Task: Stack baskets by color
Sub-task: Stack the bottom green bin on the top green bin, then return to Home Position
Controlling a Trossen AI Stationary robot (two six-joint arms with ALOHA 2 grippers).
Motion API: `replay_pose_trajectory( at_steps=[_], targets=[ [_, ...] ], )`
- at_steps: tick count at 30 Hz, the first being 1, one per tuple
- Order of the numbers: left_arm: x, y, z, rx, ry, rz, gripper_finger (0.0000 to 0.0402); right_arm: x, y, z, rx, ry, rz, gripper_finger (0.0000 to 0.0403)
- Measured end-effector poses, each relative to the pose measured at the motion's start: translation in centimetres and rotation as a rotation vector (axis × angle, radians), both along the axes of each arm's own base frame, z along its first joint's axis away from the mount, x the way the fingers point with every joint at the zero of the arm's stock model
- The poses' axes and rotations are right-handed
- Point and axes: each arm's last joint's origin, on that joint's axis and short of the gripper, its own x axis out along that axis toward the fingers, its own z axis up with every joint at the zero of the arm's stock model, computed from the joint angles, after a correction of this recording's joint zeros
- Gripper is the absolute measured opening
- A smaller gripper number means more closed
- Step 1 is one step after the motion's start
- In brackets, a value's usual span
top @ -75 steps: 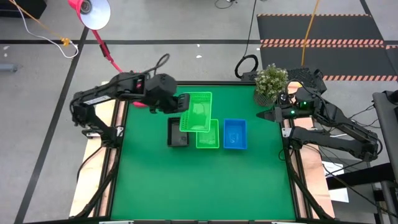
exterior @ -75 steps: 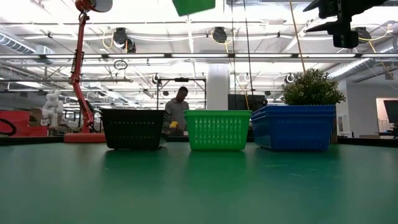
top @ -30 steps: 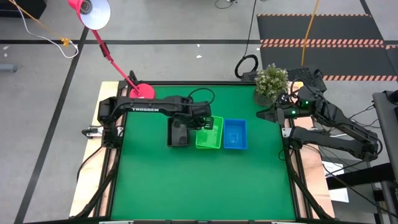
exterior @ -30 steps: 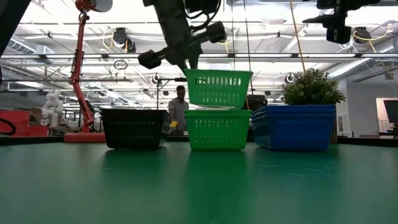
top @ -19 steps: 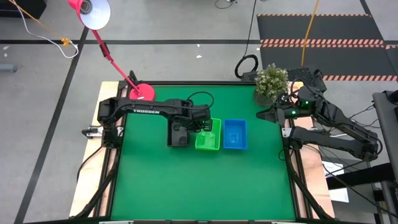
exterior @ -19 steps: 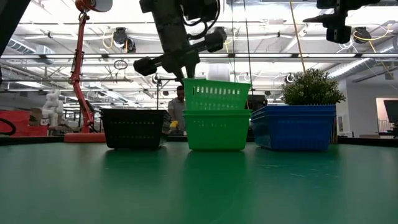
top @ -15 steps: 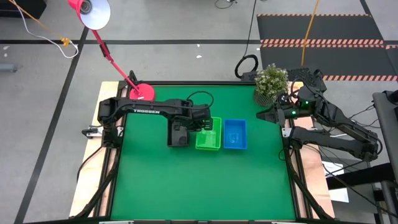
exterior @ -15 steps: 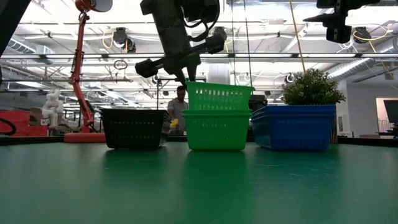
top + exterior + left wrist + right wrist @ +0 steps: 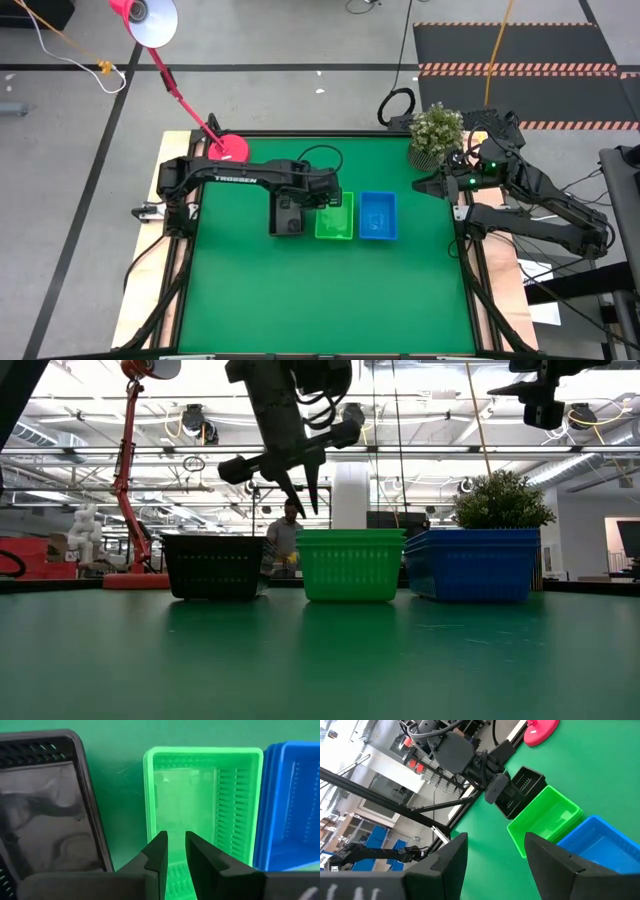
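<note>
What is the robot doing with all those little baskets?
It is sorting small perforated plastic baskets into piles by colour. The left gripper hovers just above the green basket stack, fingers slightly apart and holding nothing. The black basket stack sits on one side, the blue basket stack on the other. The right gripper waits near the table's edge, open.

How many green baskets are nesting in the stack is not showing from the low view. The black basket and blue basket are running off the left wrist picture's edges. A person behind the desk is standing partly hidden by the baskets. The lamp is being cropped at the top.
</note>
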Motion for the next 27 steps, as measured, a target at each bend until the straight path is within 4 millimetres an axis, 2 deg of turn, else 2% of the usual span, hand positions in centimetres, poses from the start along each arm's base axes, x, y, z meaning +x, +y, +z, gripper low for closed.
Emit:
replay_pose_trajectory(
  at_steps=[7,9,17,21,25,27],
  targets=[
    [-0.1,0.5,0.1,0.02,0.002,-0.001,0.0071,0.0,0.0,0.0,-0.002,-0.001,0.001,0.0191],
    [-0.4,0.7,0.8,0.031,-0.012,-0.033,0.0071,0.0,0.0,0.0,-0.013,0.0,0.004,0.0191],
    [-3.1,0.3,6.8,0.204,-0.164,-0.244,0.0072,0.1,0.0,0.2,-0.21,-0.027,0.058,0.0183],
    [-5.0,-0.1,9.8,0.315,-0.241,-0.425,0.0072,0.2,-0.1,0.7,-0.405,-0.073,0.097,0.0157],
    [-6.6,-0.4,12.2,0.498,-0.292,-0.685,0.0072,0.3,-0.2,1.3,-0.609,-0.13,0.126,0.0125],
    [-7.5,-0.4,13.5,0.582,-0.317,-0.74,0.0072,0.4,-0.2,1.6,-0.656,-0.163,0.12,0.0108]
  ],
)
